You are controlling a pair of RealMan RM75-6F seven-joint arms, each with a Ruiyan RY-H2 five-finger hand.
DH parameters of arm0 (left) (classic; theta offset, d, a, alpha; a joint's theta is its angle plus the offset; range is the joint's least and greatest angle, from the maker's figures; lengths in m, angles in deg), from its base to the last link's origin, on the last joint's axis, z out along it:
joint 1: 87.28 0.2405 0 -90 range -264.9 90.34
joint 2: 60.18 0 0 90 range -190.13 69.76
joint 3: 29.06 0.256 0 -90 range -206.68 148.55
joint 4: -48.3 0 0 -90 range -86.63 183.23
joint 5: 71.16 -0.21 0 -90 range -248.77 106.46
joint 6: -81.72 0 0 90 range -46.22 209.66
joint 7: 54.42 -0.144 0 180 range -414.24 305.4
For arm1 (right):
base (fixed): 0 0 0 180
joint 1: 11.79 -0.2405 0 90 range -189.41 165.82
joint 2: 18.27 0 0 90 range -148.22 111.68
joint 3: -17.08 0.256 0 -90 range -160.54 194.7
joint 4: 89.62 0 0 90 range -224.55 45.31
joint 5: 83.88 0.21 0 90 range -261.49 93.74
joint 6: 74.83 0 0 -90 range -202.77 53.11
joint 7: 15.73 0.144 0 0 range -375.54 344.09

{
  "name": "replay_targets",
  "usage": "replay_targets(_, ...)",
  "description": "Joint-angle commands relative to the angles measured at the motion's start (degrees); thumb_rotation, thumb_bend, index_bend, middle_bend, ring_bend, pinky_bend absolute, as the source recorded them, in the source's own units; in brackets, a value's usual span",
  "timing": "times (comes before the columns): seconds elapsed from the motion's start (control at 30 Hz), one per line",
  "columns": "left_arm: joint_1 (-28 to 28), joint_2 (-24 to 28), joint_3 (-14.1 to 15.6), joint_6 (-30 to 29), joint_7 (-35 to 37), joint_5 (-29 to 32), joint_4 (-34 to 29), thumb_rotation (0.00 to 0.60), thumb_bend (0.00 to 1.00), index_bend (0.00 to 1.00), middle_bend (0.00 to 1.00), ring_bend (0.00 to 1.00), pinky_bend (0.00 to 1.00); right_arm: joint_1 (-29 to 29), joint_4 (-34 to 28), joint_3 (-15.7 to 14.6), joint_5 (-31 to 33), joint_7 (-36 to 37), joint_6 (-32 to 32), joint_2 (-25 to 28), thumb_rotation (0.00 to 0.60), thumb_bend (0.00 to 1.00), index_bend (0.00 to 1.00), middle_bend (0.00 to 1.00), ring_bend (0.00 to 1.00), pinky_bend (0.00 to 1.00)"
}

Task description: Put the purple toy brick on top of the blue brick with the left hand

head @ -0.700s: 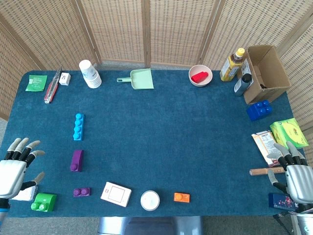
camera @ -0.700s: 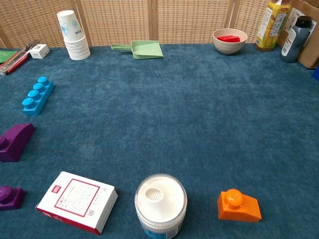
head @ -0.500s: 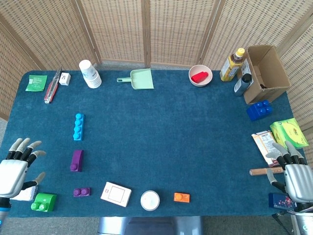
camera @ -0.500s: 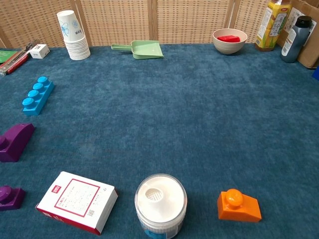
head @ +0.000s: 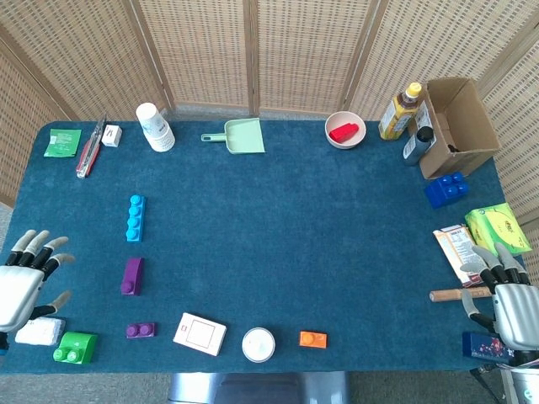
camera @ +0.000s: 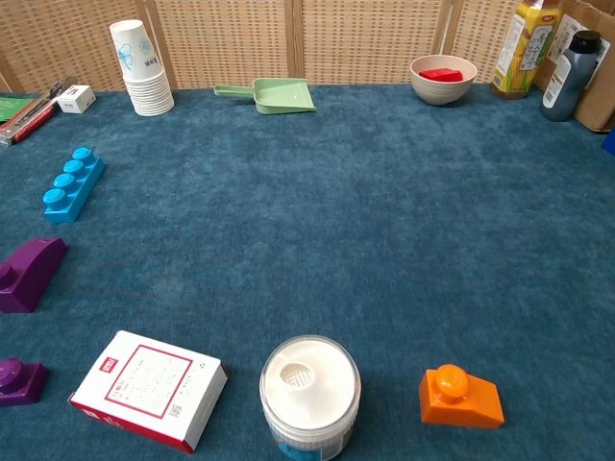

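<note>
A sloped purple brick (head: 131, 275) (camera: 29, 274) lies on the blue cloth at the left. A smaller flat purple brick (head: 140, 330) (camera: 19, 380) sits nearer the front edge. The long light-blue brick (head: 135, 217) (camera: 72, 183) lies just beyond the sloped one. A dark-blue block (head: 445, 189) sits far right. My left hand (head: 25, 282) hovers at the table's left edge, left of the sloped purple brick, fingers spread and holding nothing. My right hand (head: 509, 303) hovers at the front right corner, fingers apart, empty. Neither hand shows in the chest view.
A green brick (head: 75, 346) and a white pad (head: 38, 332) lie under the left hand. A white card box (head: 200, 334), a white jar (head: 258, 344) and an orange brick (head: 312, 339) line the front edge. Cups (head: 155, 127), a dustpan (head: 238, 135) and a bowl (head: 345, 130) stand at the back.
My left hand has drifted very slightly left. The bricks and the right hand have not moved.
</note>
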Motion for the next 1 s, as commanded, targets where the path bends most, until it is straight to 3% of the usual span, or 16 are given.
replay_targets(0.03,-2.1,0.7,0.0,2.8,3.2,-0.7,2.8,0.600,0.30,0.32,0.19,0.07,0.00,0.0,0.0,0.1,0.1,0.1,0.0,0.0,0.600,0.40,0.36,0.19,0.04,0.18)
replay_targets(0.33,-8.6,1.1,1.9,10.4,6.5,-7.1,12.5,0.600,0.30,0.25,0.14,0.04,0.00,-0.4,-0.5,0.5,0.9,-1.1,0.8,0.3,0.600,0.40,0.36,0.19,0.04,0.18)
replay_targets(1.0,-17.7,-7.9,7.1,13.0,15.4,-18.9,30.7,0.600,0.30,0.25,0.08,0.02,0.00,0.1,-4.2,0.7,1.2,-6.1,-0.1,0.7,0.600,0.40,0.36,0.19,0.04,0.18)
